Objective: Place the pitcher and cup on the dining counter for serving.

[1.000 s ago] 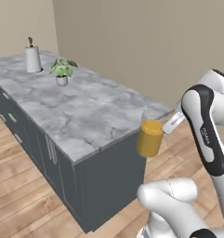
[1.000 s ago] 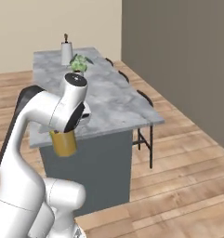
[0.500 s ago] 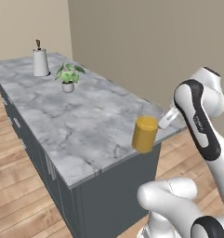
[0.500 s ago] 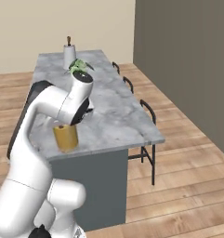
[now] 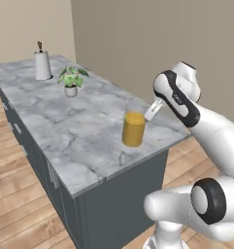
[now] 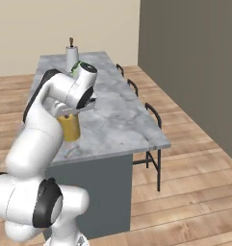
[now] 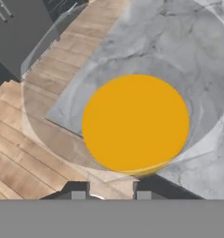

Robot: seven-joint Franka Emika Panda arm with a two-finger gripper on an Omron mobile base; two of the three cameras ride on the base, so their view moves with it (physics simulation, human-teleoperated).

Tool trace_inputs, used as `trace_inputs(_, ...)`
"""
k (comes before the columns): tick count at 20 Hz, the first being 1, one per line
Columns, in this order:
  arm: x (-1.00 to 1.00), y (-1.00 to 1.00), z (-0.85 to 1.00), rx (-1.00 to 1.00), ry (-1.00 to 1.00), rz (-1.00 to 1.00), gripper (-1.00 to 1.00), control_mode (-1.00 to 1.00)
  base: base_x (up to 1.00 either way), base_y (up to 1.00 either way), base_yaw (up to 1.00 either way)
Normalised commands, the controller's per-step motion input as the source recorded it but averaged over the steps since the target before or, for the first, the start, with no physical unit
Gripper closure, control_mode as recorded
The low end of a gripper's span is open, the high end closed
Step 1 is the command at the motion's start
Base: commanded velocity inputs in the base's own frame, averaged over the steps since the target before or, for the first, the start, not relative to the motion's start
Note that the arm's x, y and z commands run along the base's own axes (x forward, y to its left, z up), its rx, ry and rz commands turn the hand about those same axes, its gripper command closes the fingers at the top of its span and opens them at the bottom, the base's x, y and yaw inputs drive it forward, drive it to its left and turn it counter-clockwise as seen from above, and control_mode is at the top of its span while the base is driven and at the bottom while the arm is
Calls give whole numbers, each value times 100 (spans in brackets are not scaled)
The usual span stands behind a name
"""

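Observation:
The amber-orange pitcher (image 5: 133, 129) hangs upright just over the near end of the dining counter (image 5: 55, 116), left of its middle. My gripper (image 5: 146, 115) is shut on the pitcher at its upper side. In the right base view the pitcher (image 6: 70, 128) sits under the bent hand, with the gripper (image 6: 69, 114) at its rim. The hand view looks straight down into the pitcher (image 7: 135, 123), with the counter's marble corner (image 7: 187, 56) and wooden floor beneath it, and the gripper (image 7: 107, 193) at the bottom. The cup is out of view.
A small potted plant (image 5: 71, 81) and a white paper-towel holder (image 5: 42, 65) stand at the counter's far end. Dark stools (image 6: 154, 115) line the counter's right side. A grey wall (image 5: 152, 44) runs behind them.
The whole picture has shifted as the base moved. The arm has carried the pitcher from beside the counter's near edge to over its marble top.

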Motion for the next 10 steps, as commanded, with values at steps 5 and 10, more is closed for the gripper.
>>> trace_inputs(5, 100, 61, -6, -2, 9, 0, 100, -100, 0, 0, 0)
trace_inputs(10, 70, 29, -56, 0, 5, -1, 100, -100, 0, 0, 0)
